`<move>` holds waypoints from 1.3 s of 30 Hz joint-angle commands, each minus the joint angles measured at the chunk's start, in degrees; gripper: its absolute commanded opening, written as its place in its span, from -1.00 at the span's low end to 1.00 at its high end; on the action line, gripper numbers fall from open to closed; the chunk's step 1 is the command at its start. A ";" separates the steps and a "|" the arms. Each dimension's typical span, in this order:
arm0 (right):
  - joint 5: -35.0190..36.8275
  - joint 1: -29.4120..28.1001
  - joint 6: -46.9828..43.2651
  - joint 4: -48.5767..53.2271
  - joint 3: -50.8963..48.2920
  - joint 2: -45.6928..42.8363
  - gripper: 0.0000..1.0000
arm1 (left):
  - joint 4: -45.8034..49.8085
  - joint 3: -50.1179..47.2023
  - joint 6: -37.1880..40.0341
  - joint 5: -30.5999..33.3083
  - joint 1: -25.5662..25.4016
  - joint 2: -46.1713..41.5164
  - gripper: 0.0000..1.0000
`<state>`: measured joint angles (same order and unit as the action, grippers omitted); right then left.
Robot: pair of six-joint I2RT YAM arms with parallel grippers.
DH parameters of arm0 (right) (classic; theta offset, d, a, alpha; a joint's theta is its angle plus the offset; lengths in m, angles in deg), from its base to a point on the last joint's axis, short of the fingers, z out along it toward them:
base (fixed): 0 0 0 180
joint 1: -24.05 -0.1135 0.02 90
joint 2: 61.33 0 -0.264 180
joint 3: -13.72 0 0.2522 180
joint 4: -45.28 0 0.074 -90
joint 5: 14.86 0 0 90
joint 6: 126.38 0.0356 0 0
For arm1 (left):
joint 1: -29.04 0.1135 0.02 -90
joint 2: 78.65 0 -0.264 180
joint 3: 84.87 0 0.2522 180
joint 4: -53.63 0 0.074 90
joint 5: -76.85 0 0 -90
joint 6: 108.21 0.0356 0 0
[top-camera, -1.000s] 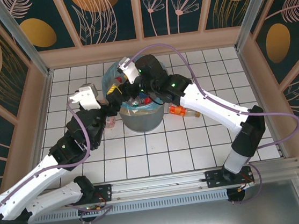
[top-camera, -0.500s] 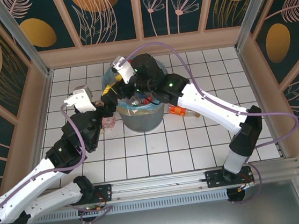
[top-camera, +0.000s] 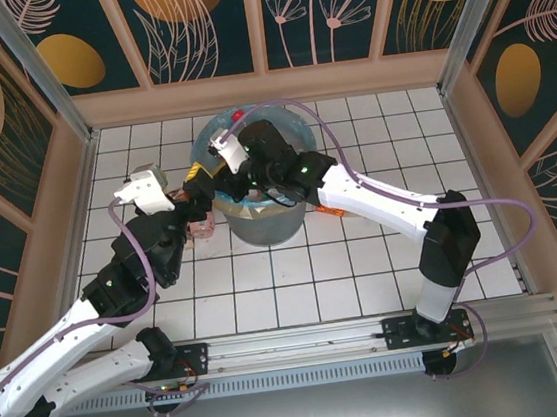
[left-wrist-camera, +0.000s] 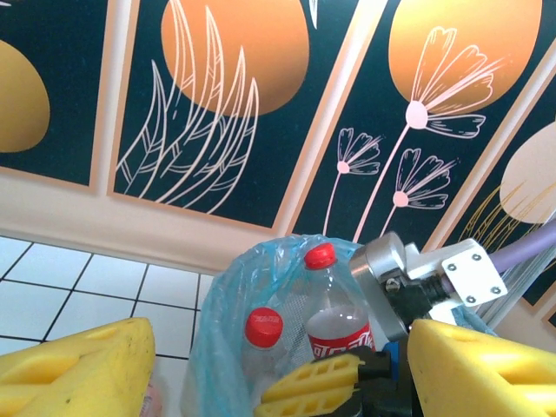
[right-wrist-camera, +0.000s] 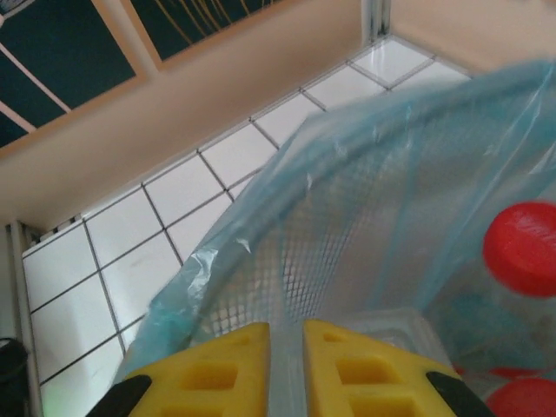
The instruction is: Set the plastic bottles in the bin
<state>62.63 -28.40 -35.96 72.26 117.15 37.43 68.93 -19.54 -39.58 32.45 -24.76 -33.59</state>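
The grey bin (top-camera: 260, 227), lined with a light-blue bag (left-wrist-camera: 217, 321), holds several clear bottles; two with red caps (left-wrist-camera: 262, 327) stand against its far wall. My right gripper (right-wrist-camera: 287, 347) reaches across the bin to its left rim (right-wrist-camera: 261, 234), its yellow fingers (left-wrist-camera: 321, 382) nearly together with the bagged rim pinched between them. My left gripper (left-wrist-camera: 278, 347) hovers just left of the bin, wide open and empty. A pink-labelled bottle (top-camera: 200, 229) lies on the tiles under it. An orange-capped bottle (top-camera: 339, 208) lies right of the bin.
The bin stands on white floor tiles (top-camera: 296, 277) inside a walled enclosure with patterned panels (left-wrist-camera: 217, 104). The right arm (top-camera: 378, 197) spans the bin's top. The two grippers are very close together at the bin's left side.
The right gripper has come down a little at the bin's left rim. The left arm has drawn back a little toward the near left.
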 commanded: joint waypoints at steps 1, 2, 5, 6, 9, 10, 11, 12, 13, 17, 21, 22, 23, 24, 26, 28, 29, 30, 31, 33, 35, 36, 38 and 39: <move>-1.79 1.23 3.35 0.10 -3.62 -1.95 -0.64 | -0.74 -0.76 -0.98 0.72 -0.34 0.11 0.54; -2.13 1.53 3.89 -0.36 -4.03 -2.24 -0.62 | -0.86 -0.85 -1.03 0.48 -0.31 0.18 0.54; -3.03 1.82 4.89 -1.29 -3.73 -3.06 -0.58 | -0.73 -0.51 -1.01 0.29 -0.31 0.45 0.54; -3.38 1.82 5.00 -1.51 -3.06 -3.21 -0.56 | -0.84 -0.41 -0.93 0.30 -0.31 0.47 0.54; -4.20 1.82 5.15 -2.02 -0.35 -3.62 -0.50 | -1.09 0.03 -0.37 0.62 -0.39 0.56 0.54; -4.19 1.82 5.20 -2.07 0.68 -3.66 -0.49 | -1.12 0.19 -0.26 0.70 -0.33 0.64 0.54; -4.04 1.82 5.28 -2.13 1.88 -3.79 -0.48 | -1.19 0.45 0.06 0.80 -0.33 0.69 0.54; -3.72 1.82 5.41 -2.11 3.03 -3.98 -0.47 | -1.18 0.67 0.39 0.91 -0.30 0.73 0.54; -3.58 1.82 5.46 -2.17 3.81 -4.30 -0.47 | -1.16 0.96 0.66 1.01 -0.40 0.89 0.54; -0.19 1.82 5.81 -4.82 3.17 -8.34 -0.36 | -0.69 2.48 2.75 1.02 -0.41 1.98 0.54; 7.12 1.99 5.48 -7.81 -2.45 -15.70 -0.23 | 0.35 3.80 5.32 -0.58 -0.36 4.25 0.54; 8.94 2.23 5.38 -8.01 -3.96 -17.58 -0.21 | 0.51 5.54 6.16 -1.87 -0.35 5.04 0.54; 11.11 2.65 5.33 -7.85 -5.70 -19.65 -0.20 | 0.72 6.42 6.85 -3.44 -0.35 6.06 0.53; 12.83 3.29 5.52 -7.41 -7.01 -21.40 -0.18 | 0.90 7.16 7.39 -5.04 -0.33 7.02 0.53; 15.38 6.01 6.60 -5.88 -10.46 -25.39 -0.17 | 1.26 9.05 8.28 -9.60 -0.35 9.68 0.51; 15.96 10.29 8.86 -3.07 -13.07 -28.83 -0.11 | 1.49 10.95 8.80 -14.37 -0.35 12.46 0.50; 15.75 13.20 10.04 -1.77 -14.35 -30.79 -0.06 | 1.74 12.11 8.88 -16.88 -0.34 14.13 0.49; 15.47 15.72 10.87 -0.66 -15.86 -32.25 -0.02 | 1.80 13.01 8.88 -18.56 -0.39 15.40 0.48; 15.16 18.34 11.37 0.67 -17.48 -33.76 0.01 | 1.50 13.73 8.95 -20.25 -0.39 16.76 0.47; 13.88 23.85 10.76 3.90 -20.23 -35.62 0.13 | 0.67 14.92 9.23 -23.35 -0.34 19.01 0.46; 13.61 28.42 9.59 6.60 -22.77 -35.97 0.17 | 0.07 16.60 8.82 -28.10 -0.34 21.47 0.45; 11.67 30.42 8.82 7.44 -24.08 -36.00 0.19 | -0.12 17.44 8.50 -30.67 -0.50 22.61 0.44; 11.06 33.59 6.52 6.72 -28.73 -36.29 0.21 | -0.63 18.86 7.77 -35.56 -0.84 24.72 0.43; 11.52 34.36 5.44 5.55 -31.30 -36.50 0.23 | -0.87 19.50 7.60 -38.25 -1.10 25.78 0.43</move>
<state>75.06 3.34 -27.61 74.90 91.19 1.56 69.96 -3.12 -31.78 4.71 -25.02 -9.53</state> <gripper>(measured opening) 0.606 0.715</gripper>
